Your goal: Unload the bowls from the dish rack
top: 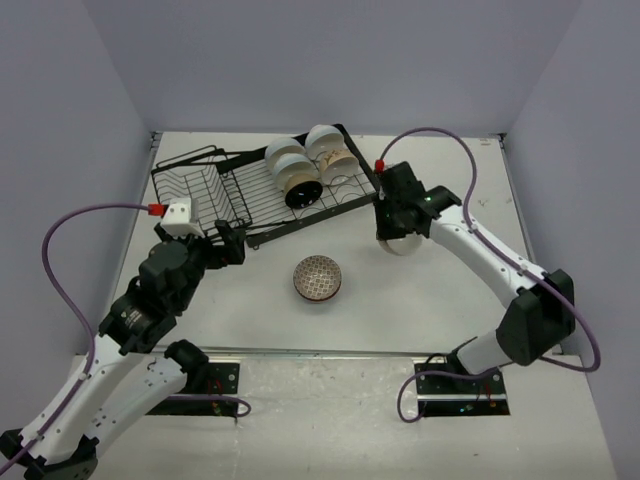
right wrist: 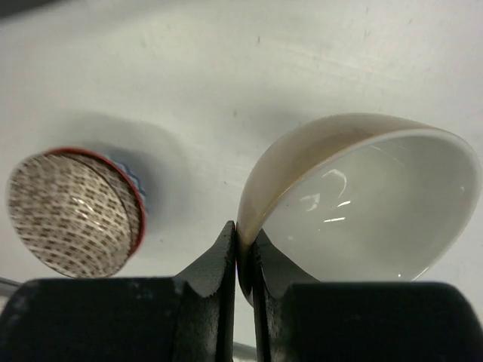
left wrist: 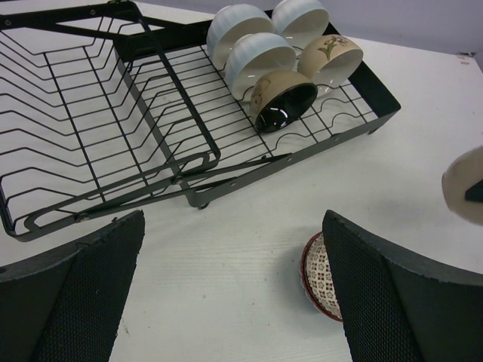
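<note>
Right gripper [right wrist: 243, 240] pinched shut on tan bowl [right wrist: 362, 204] rim. Bowl tilted over table [top: 420, 300], right of rack [top: 200, 190]; height unclear, probably low. Level, lower gently, clear of patterned bowl [top: 318, 278], release. Left gripper [top: 228, 245] wide open, empty.

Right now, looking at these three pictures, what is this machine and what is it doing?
Two white-and-black robot arms are bolted to a pale table. The wide picture looks down from above; the other two come from small cameras on each wrist. A black wire dish rack holds five small ceramic bowls leaning on edge. One round red-rimmed patterned bowl sits on the table. The right hand pinches the rim of a tan bowl with a white inside, clear of the rack. The left hand is open and empty.
</note>
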